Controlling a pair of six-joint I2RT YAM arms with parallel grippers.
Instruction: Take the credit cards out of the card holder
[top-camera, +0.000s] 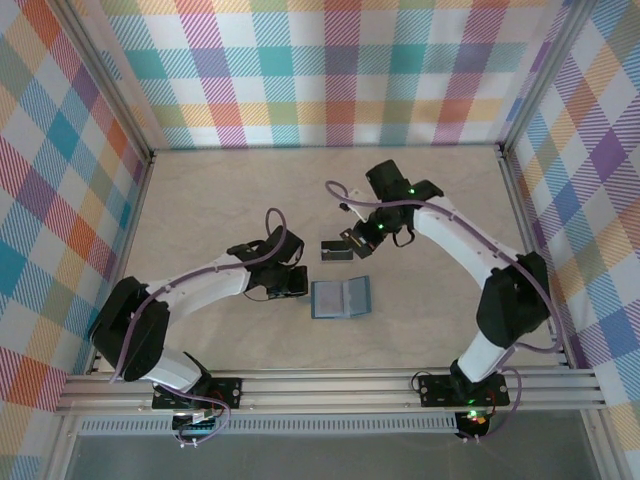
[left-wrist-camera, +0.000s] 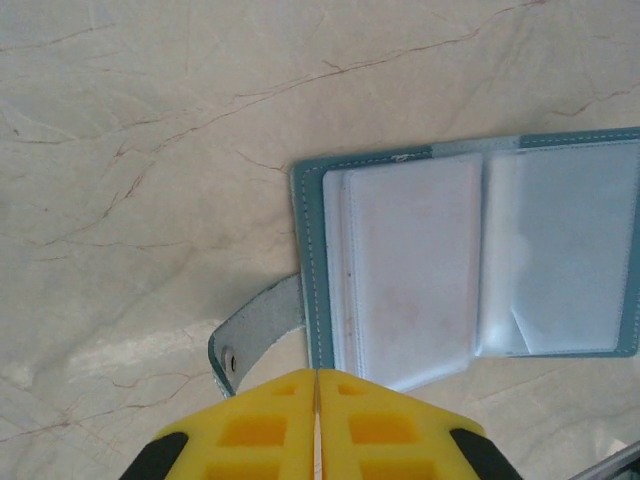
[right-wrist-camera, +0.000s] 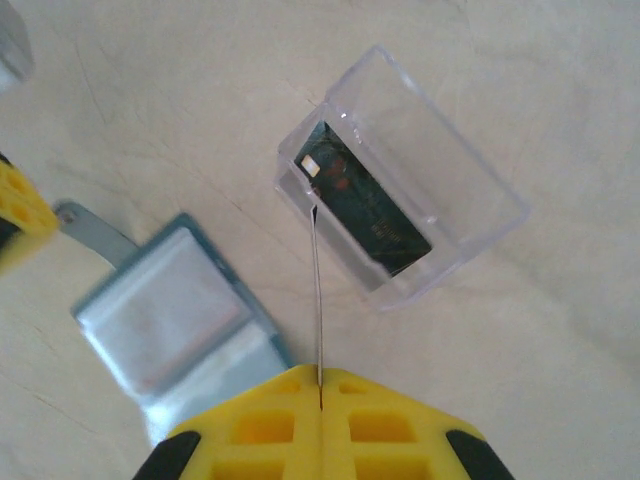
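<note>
From where I stand the job looks well along. The card holder (top-camera: 340, 297) lies spread open on the table (top-camera: 200, 190) between the two arms, and the clear sleeves that face up look empty (whether any pocket underneath has a card in it I cannot tell). One dark credit card (right-wrist-camera: 365, 205) lies inside the clear box (right-wrist-camera: 470, 190) just beyond the holder. The right gripper (right-wrist-camera: 320, 378) has its yellow fingers pressed together on a second card (right-wrist-camera: 317, 300), seen edge-on as a thin line, its far end over the box's near wall. What is left, I judge, is to drop that one in beside the first and check the sleeves. The left gripper (left-wrist-camera: 317, 378) hangs at the holder's edge by its grey tab (left-wrist-camera: 262, 328), jaws closed with nothing between them.
</note>
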